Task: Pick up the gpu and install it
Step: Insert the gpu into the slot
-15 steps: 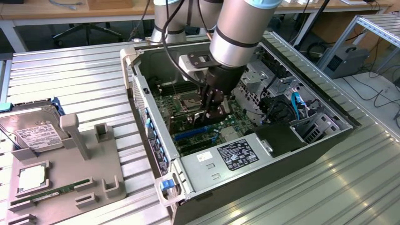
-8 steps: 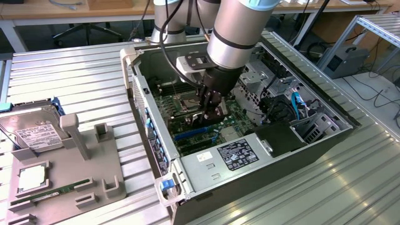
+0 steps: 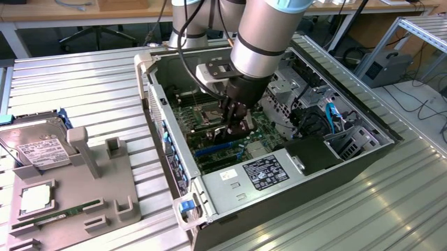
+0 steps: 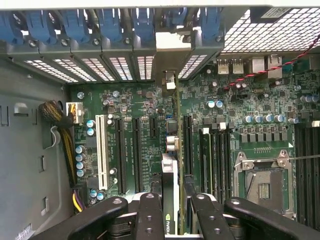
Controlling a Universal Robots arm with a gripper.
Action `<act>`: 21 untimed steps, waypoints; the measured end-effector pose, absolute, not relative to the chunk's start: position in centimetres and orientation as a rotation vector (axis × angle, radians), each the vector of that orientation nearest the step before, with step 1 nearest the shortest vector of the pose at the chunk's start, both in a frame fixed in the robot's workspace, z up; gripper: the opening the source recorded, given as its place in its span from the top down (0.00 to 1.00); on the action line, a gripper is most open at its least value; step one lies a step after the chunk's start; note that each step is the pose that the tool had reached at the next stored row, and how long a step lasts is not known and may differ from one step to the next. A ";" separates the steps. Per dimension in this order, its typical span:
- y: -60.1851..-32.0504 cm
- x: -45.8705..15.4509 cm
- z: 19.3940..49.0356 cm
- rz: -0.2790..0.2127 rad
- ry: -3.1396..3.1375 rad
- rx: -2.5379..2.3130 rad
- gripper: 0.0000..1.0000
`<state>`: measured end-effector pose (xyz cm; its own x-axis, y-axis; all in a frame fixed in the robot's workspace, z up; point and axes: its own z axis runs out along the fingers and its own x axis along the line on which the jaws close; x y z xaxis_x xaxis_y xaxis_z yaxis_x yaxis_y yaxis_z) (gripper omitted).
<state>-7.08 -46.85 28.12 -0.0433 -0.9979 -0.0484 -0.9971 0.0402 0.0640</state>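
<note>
My gripper [image 3: 235,124] reaches down inside the open PC case [image 3: 171,157], over the green motherboard [image 3: 209,137]. It is shut on the gpu [image 3: 235,132], a dark card held on edge between the fingers. In the wrist view the gpu [image 4: 170,172] runs edge-on away from the black fingers [image 4: 150,216], between the long black expansion slots [image 4: 136,150], and its far end reaches the blue-clipped rear slot openings [image 4: 145,65]. Whether the card sits in a slot or hovers just above it, I cannot tell.
The empty CPU socket [image 4: 264,186] and memory slots [image 4: 306,165] lie beside the card. Drive cages and cables [image 3: 314,117] crowd the case at the exterior view's right. A grey fixture [image 3: 84,198] outside holds a hard drive [image 3: 35,144], a CPU [image 3: 35,200] and a memory stick [image 3: 56,215].
</note>
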 end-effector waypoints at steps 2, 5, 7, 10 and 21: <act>-46.9 -7.1 28.1 -0.125 -2.259 2.166 0.73; -46.9 -7.1 28.1 -0.125 -2.259 2.167 0.73; -46.9 -7.3 28.1 -0.125 -2.259 2.166 0.73; -46.9 -7.4 28.1 -0.125 -2.259 2.167 0.73; -46.9 -7.6 27.9 -0.125 -2.260 2.165 0.73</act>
<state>-7.59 -46.86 27.87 -0.0441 -0.9979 -0.0481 -0.9971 0.0410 0.0640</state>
